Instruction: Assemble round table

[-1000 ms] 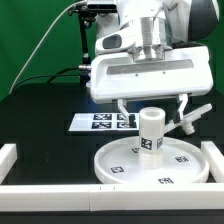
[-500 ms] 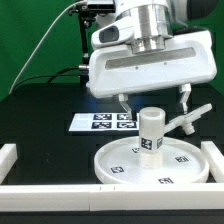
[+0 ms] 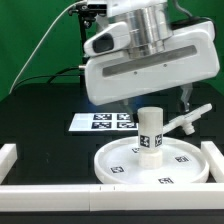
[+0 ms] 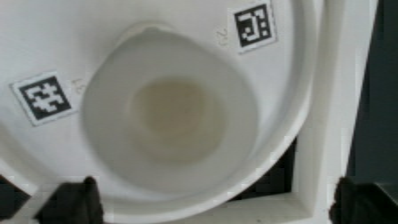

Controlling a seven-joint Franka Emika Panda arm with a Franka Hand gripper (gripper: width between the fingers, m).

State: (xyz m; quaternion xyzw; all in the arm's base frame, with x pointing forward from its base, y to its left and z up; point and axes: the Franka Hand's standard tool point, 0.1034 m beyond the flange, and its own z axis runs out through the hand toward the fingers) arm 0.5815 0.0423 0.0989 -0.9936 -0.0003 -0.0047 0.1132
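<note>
The large round disc (image 3: 115,166) lies flat at the front of the table. The short thick post (image 3: 150,130) stands upright at its middle. The armed foot piece (image 3: 192,118) lies beside the disc on the exterior view's right. My gripper (image 3: 155,102) hangs above the post, open and empty, with one finger (image 3: 187,97) on each side and clear of the post. In the wrist view I look down on the post's top (image 4: 178,110) and the tagged disc (image 4: 54,70). The gripper (image 4: 217,205) shows only its dark fingertips (image 4: 71,200).
The marker board (image 3: 102,121) lies behind the disc. White rails edge the black table at the front (image 3: 90,196), the exterior view's left (image 3: 8,156) and right (image 3: 214,155). A rail (image 4: 331,150) also shows in the wrist view. A green backdrop stands behind.
The hand has risen a little and tilted, with its side on the exterior view's right now higher. The post has shifted slightly; the disc and foot piece have not moved.
</note>
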